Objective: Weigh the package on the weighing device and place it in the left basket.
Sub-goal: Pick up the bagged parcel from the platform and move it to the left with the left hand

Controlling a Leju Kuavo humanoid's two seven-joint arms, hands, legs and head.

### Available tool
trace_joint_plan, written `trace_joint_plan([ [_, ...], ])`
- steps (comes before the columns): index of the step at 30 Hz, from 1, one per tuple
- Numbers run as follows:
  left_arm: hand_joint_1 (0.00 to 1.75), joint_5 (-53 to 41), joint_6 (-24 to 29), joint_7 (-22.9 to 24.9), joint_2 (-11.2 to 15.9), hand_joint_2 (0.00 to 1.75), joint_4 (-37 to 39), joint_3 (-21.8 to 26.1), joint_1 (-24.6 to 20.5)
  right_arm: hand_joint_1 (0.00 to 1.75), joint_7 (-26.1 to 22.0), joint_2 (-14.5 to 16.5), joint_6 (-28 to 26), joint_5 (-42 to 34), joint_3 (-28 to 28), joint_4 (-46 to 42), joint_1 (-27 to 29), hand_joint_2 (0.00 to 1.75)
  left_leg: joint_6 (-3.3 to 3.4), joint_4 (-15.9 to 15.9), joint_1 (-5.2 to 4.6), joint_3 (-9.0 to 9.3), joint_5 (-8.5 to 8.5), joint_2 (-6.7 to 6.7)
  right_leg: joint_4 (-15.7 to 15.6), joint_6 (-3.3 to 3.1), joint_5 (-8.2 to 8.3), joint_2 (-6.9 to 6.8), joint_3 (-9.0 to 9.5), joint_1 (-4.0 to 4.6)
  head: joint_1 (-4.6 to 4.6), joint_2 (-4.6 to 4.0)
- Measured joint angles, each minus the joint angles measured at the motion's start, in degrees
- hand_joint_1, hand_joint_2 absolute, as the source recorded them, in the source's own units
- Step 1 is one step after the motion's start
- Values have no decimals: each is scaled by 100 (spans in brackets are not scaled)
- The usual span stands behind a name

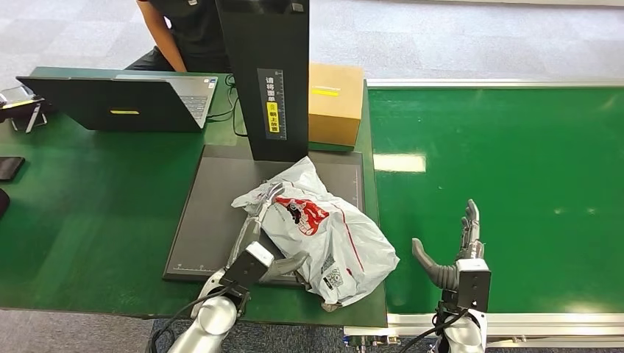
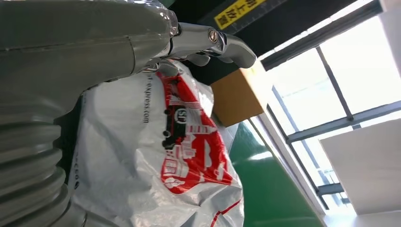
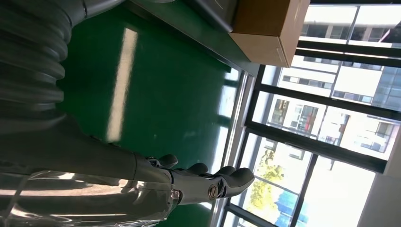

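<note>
The package (image 1: 324,228), a white plastic mailer bag with a red print, lies on the dark scale plate (image 1: 213,213), and its near right corner hangs over the plate's edge. My left hand (image 1: 257,250) lies against the bag's left side, fingers stretched along it and thumb by its near edge. I see no grip. In the left wrist view the thumb (image 2: 213,40) stands just over the package (image 2: 156,156). My right hand (image 1: 456,254) is open and holds nothing above the green belt (image 1: 500,184); the right wrist view shows this hand (image 3: 203,182) with fingers straight.
The scale's black column (image 1: 268,73) rises behind the plate, and a cardboard box (image 1: 335,103) stands beside it. An open laptop (image 1: 125,103) and a dark phone (image 1: 9,168) lie on the green table at the left. A person (image 1: 184,33) sits behind.
</note>
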Motion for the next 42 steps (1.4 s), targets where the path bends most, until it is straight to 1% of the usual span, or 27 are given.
trace_joint_plan([
  [3,0,-336,181,213,-75,175,73,-157,-204,0,14,0,-2,21,21,47,-46,175,0,0,0,0,0,0,0,0,0,0,1,-1,1,0],
  [5,0,-680,364,469,-142,175,155,-271,-333,0,18,0,-8,25,26,83,-78,175,0,1,-1,0,0,0,0,0,0,0,0,-1,1,0],
  [6,0,-997,527,686,-172,175,220,-342,-405,0,19,0,-17,25,27,104,-99,175,0,1,-1,0,0,0,0,0,0,0,0,-1,1,0],
  [9,0,-2224,1043,1560,-244,175,541,-596,-673,0,24,0,-44,29,26,167,-169,175,0,1,-1,0,0,0,0,0,0,0,0,-1,0,0],
  [10,0,-2507,1112,1782,-273,175,681,-668,-760,0,26,0,-45,34,26,187,-188,175,0,1,-1,0,0,0,0,0,0,0,0,-1,0,0],
  [12,0,-2795,1139,2025,-340,175,967,-766,-895,0,26,0,-43,49,23,228,-219,175,0,0,-1,0,0,0,0,0,0,1,-1,0,0,0],
  [20,0,-3019,1061,2300,-471,175,1749,-891,-1179,0,26,0,-36,68,-11,355,-273,175,0,-3,0,0,0,1,0,-1,-1,1,-4,0,-1,0],
  [28,0,-2768,677,2399,-535,175,2172,-845,-1330,0,26,0,-26,72,-80,382,-274,175,0,-4,0,1,0,0,0,-1,-1,0,-1,0,-1,0],
  [29,13,-2744,647,2401,-542,175,2209,-834,-1343,0,26,0,-26,74,-91,384,-274,175,0,-4,0,1,0,0,0,-1,-1,0,0,0,-1,0],
  [32,144,-2696,601,2398,-554,175,2287,-803,-1368,0,26,0,-26,88,-118,384,-275,175,0,-4,0,2,0,0,0,-1,-1,0,1,0,0,0],
  [33,175,-2684,592,2392,-555,175,2308,-792,-1374,0,26,0,-26,92,-122,384,-274,175,0,-4,0,3,0,0,0,-1,-1,0,2,0,0,0],
  [42,175,-2680,701,2312,-553,175,2402,-714,-1432,0,26,0,-26,102,-131,384,-275,175,0,-5,0,9,0,0,0,-1,-1,0,9,0,-1,0],
])
